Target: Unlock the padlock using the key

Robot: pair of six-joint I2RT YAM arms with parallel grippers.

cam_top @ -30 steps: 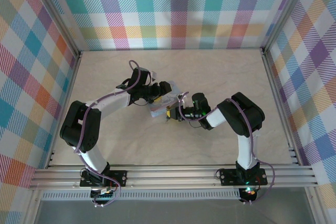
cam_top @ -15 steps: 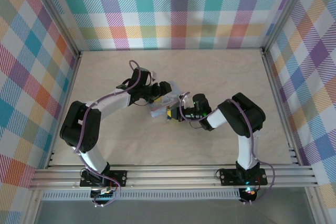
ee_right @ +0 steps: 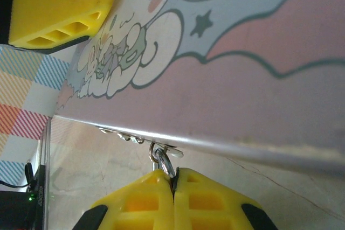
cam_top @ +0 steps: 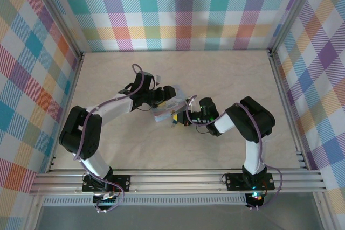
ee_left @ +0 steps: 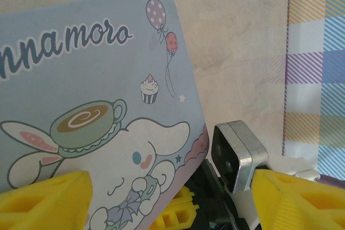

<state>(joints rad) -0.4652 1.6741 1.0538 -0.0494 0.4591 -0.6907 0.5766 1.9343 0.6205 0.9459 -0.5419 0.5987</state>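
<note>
The left gripper's (ee_left: 171, 197) jaws stand spread across the cartoon tin (ee_left: 97, 79), seemingly to steady it, while the right gripper's (ee_right: 173, 181) jaws press together on the padlock (ee_right: 161, 159), whose thin shackle hangs from the tin's rim.

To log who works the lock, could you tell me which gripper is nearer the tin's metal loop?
Right. The right gripper is pinched on the metal loop at the edge of the tin; the left gripper sits on the lid, away from it.
</note>
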